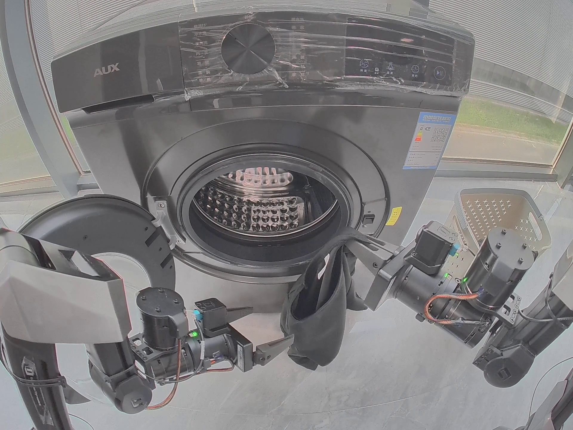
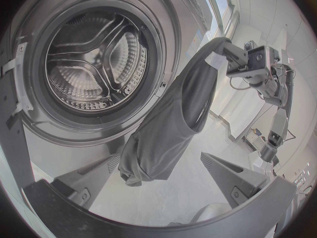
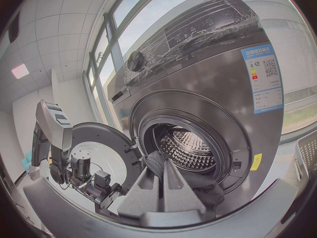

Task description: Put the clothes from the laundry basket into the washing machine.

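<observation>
Hanging from the right gripper (image 1: 353, 241), a dark grey cloth garment (image 1: 319, 312) droops outside the drum, in front of the lower rim of the round drum opening (image 1: 262, 207).
- The right gripper's jaws are pressed together on the garment's top fold.
- The left gripper (image 1: 262, 329) sits low, near the garment's bottom end, with its fingers (image 2: 231, 179) spread wide and nothing between them. Whether one tip brushes the cloth cannot be told.

Dark grey front-loading washing machine (image 1: 119, 132):
- Silver brand lettering on the drawer front.
- A blue-and-white energy label (image 1: 428, 140) with a code square, and a small yellow sticker (image 1: 393, 215) beside the latch.
- Crinkled clear film (image 1: 322, 55) over the panel with its black round dial (image 1: 248, 48).
- The round door (image 1: 89, 228) is swung fully open on the robot's left.

A beige perforated plastic laundry basket (image 1: 498, 210) stands on the right, behind the right arm. Bare pale floor (image 1: 388, 377) lies between the arms.

The left wrist view looks into the ribbed steel drum. The right wrist view takes in ceiling tiles and tall windows.
</observation>
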Controlling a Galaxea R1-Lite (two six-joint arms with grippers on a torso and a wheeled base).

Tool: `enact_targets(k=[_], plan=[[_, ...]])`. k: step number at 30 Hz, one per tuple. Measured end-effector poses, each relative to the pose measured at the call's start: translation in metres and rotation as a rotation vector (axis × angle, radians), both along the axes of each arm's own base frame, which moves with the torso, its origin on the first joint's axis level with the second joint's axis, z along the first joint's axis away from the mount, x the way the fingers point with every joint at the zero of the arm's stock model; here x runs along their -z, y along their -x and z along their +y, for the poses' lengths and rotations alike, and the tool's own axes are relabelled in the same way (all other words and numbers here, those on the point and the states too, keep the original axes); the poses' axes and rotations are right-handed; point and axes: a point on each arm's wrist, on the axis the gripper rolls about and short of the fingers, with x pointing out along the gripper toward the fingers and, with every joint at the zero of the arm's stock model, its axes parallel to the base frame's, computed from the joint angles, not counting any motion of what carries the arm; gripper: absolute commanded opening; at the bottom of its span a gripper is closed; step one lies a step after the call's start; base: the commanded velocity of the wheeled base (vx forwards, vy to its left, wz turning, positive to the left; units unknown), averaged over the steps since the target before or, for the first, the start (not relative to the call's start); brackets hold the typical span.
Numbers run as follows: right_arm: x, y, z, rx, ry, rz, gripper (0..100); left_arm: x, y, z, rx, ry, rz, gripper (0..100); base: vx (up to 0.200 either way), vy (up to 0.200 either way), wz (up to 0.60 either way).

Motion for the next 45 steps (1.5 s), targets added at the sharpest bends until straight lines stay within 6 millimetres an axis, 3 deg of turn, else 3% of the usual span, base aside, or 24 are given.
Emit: enact_targets(k=[10,21,28,45], plan=[[-0.001,-0.001,0.002,0.003,-0.005,-0.003,0,0.012,-0.011,-0.009,0.031,-0.010,-0.009,100,0.000,0.000,0.00],[0.000,0.003,0.006,-0.013,-0.003,0.001,0,0.020,-0.045,-0.023,0.010,0.021,-0.075,100,0.000,0.000,0.00],[0.001,0.003,0.006,-0.017,0.000,0.005,0,0.028,-0.061,-0.017,-0.020,0.010,-0.095,100,0.000,0.000,0.00],[0.006,0.003,0.006,-0.022,0.010,0.019,0,0.034,-0.068,-0.030,0.047,0.028,-0.114,100,0.000,0.000,0.00]])
